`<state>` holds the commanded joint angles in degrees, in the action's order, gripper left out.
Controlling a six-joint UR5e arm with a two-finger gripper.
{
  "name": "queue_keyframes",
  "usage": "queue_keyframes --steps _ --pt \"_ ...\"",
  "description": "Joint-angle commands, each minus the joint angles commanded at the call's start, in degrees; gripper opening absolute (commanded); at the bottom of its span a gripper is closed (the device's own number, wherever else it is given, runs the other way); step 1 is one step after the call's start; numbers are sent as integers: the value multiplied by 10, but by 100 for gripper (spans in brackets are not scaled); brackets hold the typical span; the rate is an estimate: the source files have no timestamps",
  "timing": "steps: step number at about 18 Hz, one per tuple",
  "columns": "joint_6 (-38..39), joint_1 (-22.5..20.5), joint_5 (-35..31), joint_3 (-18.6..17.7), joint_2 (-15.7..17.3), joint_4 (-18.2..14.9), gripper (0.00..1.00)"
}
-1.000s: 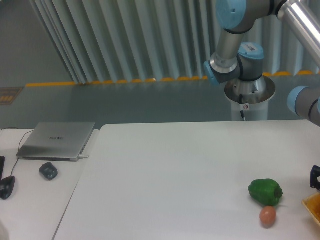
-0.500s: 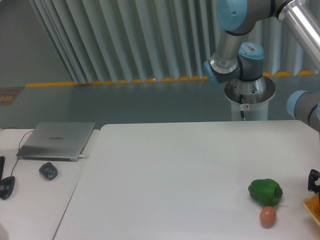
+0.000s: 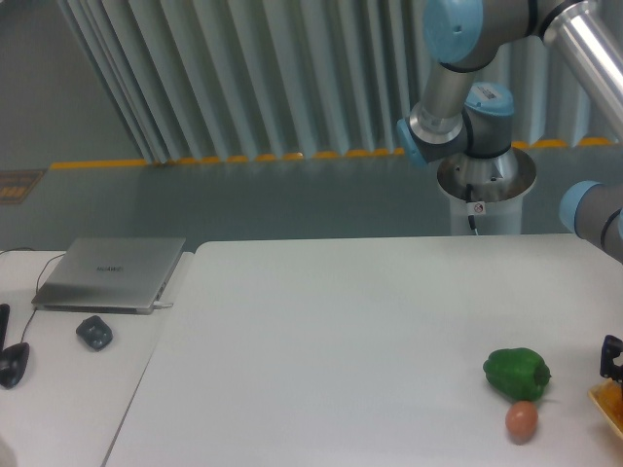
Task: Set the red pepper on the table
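The red pepper is out of view. The large white table [image 3: 341, 331] fills the middle and right of the view. Only a dark sliver of my gripper [image 3: 613, 358] shows at the right edge, just above an orange object [image 3: 608, 401] that is cut off by the frame; its fingers are hidden. The arm [image 3: 458, 88] rises behind the table at the upper right.
A green bell pepper [image 3: 517, 374] lies on the table near the right, with a small orange-pink ball [image 3: 522, 420] just in front of it. On the smaller desk at the left sit a closed laptop [image 3: 112, 272], a mouse [image 3: 94, 333] and a dark object [image 3: 12, 364].
The dark gripper part at the right edge has barely moved. The peppers and ball have not moved.
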<state>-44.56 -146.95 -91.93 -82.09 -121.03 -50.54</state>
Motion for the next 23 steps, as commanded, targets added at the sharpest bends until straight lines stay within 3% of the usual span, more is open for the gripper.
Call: queue_keyframes --steps 4,6,10,15,18,23 --pt "-1 0 0 -2 -1 0 100" --pt "-2 0 1 -5 -1 -1 92" --pt "-1 0 1 -6 -1 0 87" --pt "8 0 2 -5 0 -1 64" --pt "13 0 3 -6 1 -1 43" --pt "11 0 7 -8 4 -3 40"
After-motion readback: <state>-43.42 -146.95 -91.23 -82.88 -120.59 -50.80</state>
